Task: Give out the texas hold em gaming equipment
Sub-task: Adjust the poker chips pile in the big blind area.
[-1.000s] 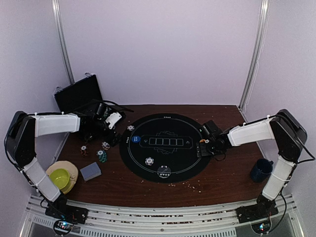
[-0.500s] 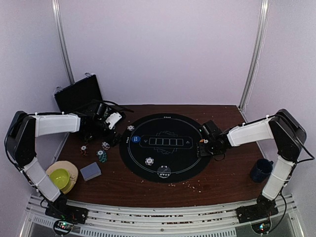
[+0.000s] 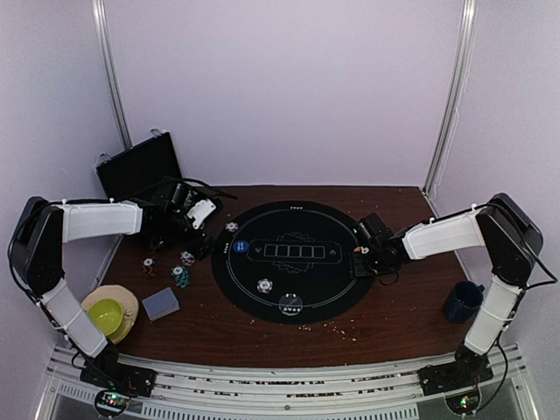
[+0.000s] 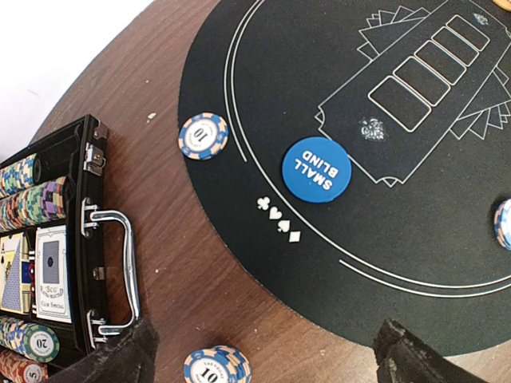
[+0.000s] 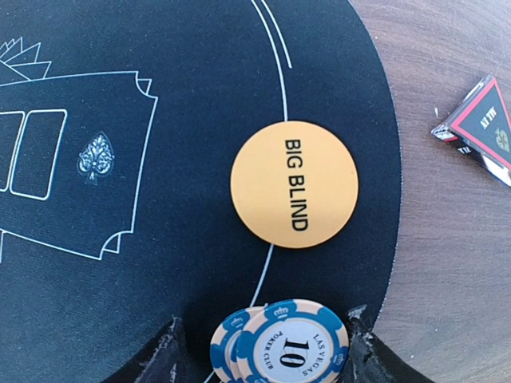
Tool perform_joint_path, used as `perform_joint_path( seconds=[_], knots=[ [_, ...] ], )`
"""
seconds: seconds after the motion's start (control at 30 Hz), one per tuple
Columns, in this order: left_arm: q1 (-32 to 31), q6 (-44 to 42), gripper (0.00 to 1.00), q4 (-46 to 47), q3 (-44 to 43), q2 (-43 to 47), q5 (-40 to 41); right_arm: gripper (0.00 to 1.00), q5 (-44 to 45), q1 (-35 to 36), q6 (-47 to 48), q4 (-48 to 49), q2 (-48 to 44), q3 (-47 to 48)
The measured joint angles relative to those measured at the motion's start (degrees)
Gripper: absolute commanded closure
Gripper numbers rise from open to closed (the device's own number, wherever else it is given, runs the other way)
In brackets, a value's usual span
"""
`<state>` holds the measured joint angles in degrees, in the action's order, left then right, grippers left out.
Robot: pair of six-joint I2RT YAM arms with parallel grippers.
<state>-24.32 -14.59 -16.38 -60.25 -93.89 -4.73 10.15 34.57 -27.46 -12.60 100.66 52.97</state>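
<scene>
At lower frame edge, right gripper [image 5: 263,348]: parted around two stacked chips [image 5: 291,345], not clamped.
Orange disc [image 5: 294,184]: just above chips, on mat [image 5: 120,271].
Left gripper [image 4: 267,348]: released, empty.

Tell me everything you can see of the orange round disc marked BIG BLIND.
The orange round disc looks like smooth matte plastic, plain except for black letters reading BIG BLIND. It lies flat on the black felt mat, over a white line near the mat's edge. Only the mat touches it; the blue-and-white poker chips sit apart from it.
</scene>
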Motion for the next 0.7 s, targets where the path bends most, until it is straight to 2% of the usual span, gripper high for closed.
perform_joint_path(
  seconds=[0.17, 0.53, 0.6, 0.7],
  knots=[
    [0.00, 0.00, 0.02, 0.00, 0.00, -0.07, 0.00, 0.41, 0.00, 0.00, -0.66, 0.63, -0.02, -0.48],
    [0.00, 0.00, 0.02, 0.00, 0.00, -0.33, 0.02, 0.41, -0.17, 0.00, -1.27, 1.36, -0.15, -0.79],
    [0.02, 0.00, 0.02, 0.00, 0.00, -0.33, 0.02, 0.39, -0.20, 0.00, -1.27, 1.42, -0.33, -0.87],
    [0.02, 0.00, 0.02, 0.00, 0.00, -0.33, 0.02, 0.30, -0.33, 0.04, -1.44, 1.42, -0.79, -0.96]
  ],
)
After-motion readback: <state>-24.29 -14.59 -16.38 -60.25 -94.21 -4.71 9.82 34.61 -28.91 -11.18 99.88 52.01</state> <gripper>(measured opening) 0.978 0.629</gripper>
